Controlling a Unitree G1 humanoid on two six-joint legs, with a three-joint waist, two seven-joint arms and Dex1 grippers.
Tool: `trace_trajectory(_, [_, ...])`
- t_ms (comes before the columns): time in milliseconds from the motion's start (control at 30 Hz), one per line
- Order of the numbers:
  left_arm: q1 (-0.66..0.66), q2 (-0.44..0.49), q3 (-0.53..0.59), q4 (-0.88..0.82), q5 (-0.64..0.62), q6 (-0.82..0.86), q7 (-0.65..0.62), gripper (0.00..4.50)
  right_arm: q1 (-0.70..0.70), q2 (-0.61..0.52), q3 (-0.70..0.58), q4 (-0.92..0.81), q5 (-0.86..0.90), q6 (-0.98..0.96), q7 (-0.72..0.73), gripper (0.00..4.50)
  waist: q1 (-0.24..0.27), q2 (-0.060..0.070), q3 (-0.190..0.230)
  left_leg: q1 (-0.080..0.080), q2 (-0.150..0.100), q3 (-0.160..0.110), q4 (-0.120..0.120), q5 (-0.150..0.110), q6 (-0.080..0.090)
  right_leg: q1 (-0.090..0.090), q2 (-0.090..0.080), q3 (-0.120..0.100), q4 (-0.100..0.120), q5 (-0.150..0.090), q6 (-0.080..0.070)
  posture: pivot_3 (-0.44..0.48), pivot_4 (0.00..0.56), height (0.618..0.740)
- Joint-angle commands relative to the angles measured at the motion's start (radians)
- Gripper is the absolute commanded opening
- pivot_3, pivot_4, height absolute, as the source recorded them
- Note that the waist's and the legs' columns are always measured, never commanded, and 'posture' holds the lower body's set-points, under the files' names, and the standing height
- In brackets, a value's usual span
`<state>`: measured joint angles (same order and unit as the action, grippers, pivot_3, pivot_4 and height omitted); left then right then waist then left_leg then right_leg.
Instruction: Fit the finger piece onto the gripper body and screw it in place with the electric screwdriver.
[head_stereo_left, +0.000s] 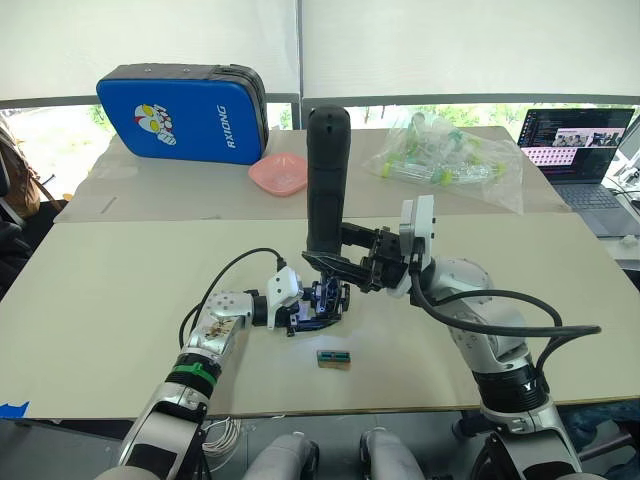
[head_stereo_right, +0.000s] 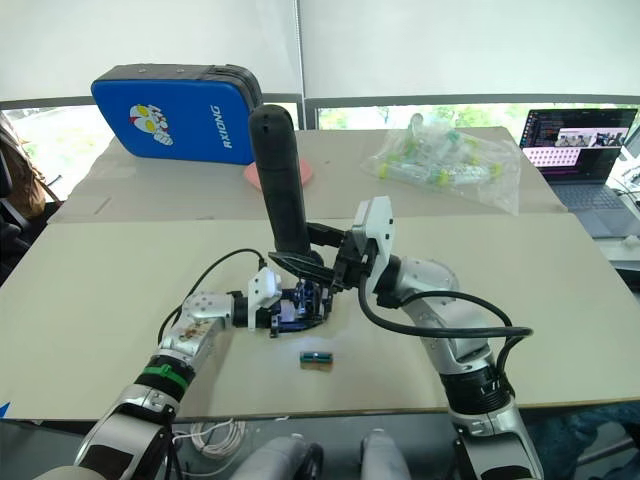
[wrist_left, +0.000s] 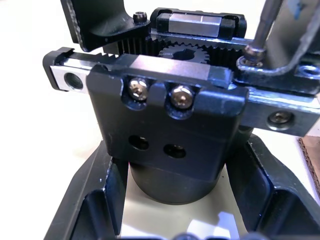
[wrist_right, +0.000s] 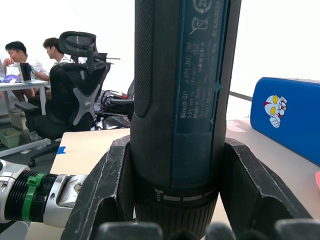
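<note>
Left eye view: pale worktop (head_stereo_left: 110, 300), big blue padded case (head_stereo_left: 180, 112) at 11 o'clock on the far edge, laptop (head_stereo_left: 580, 150) at 2 o'clock, clear plastic bag (head_stereo_left: 450, 155) at 1 o'clock, pink dish (head_stereo_left: 279, 173) just beside the case. Electric screwdriver (head_stereo_left: 326, 180) stands upright at centre, rounded end up, bit end down over the gripper body (head_stereo_left: 325, 300). Right gripper (head_stereo_left: 345, 265) clenched around the screwdriver's lower barrel; right wrist view shows both fingers (wrist_right: 107, 190) pressed on either side of it. Left gripper (head_stereo_left: 305, 312) grasps the gripper body at worktop centre, low on the surface; left wrist view shows fingers (wrist_left: 95, 200) hugging its round base, thin metal bit (wrist_left: 262, 30) touching a screw on top. Finger piece: cannot tell it apart. Small green-topped brown block (head_stereo_left: 334, 358) lies at 6 o'clock of the gripper body, apart.
</note>
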<state>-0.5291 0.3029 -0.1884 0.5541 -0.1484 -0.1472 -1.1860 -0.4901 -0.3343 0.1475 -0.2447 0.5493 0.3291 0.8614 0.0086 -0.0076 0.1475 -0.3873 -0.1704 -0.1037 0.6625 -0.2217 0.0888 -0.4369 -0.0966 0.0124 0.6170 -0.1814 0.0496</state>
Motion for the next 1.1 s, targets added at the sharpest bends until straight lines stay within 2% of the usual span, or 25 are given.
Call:
trace_trajectory(33, [0.004, 0.003, -0.007, -0.032, -0.005, 0.002, -0.013, 2.31, 0.031, -0.014, 0.036, 0.053, -0.040, 0.058, -0.011, 1.95, 0.000, 0.000, 0.000, 0.000, 0.000, 0.000, 0.000, 0.000, 0.000, 0.000, 0.000, 0.000, 0.000, 0.000, 0.000, 0.000, 0.150, 0.740])
trace_trajectory(467, [0.010, 0.008, -0.011, -0.011, 0.013, -0.002, 0.002, 2.31, -0.051, 0.004, -0.056, -0.056, 0.077, 0.026, 0.009, 1.95, 0.001, 0.000, 0.000, -0.002, 0.000, 0.000, -0.001, 0.000, 0.000, -0.002, 0.000, 0.000, -0.002, 0.000, 0.000, 0.000, 0.150, 0.740])
trace_trajectory(967, [0.027, 0.013, -0.011, -0.001, 0.011, 0.032, 0.017, 2.31, -0.112, -0.014, -0.102, -0.086, 0.119, 0.037, 0.041, 1.95, 0.001, 0.000, 0.000, -0.003, 0.000, 0.000, -0.001, -0.001, 0.001, -0.002, 0.000, 0.000, -0.003, 0.000, 0.000, 0.000, 0.150, 0.740])
trace_trajectory(1033, [0.028, 0.019, -0.014, -0.001, 0.026, 0.016, 0.030, 3.34, -0.111, -0.015, -0.106, -0.094, 0.130, 0.039, 0.043, 1.95, 0.001, 0.000, 0.000, -0.003, 0.000, 0.000, -0.001, -0.001, 0.001, -0.002, 0.000, 0.000, -0.003, 0.000, 0.000, 0.000, 0.150, 0.740])
trace_trajectory(1100, [0.027, 0.019, -0.009, 0.005, 0.032, -0.004, 0.047, 4.16, -0.116, -0.012, -0.114, -0.102, 0.151, 0.051, 0.035, 1.95, 0.001, 0.000, 0.000, -0.003, 0.000, 0.000, -0.001, -0.001, 0.001, -0.002, 0.000, 0.000, -0.003, 0.000, 0.000, 0.000, 0.150, 0.740])
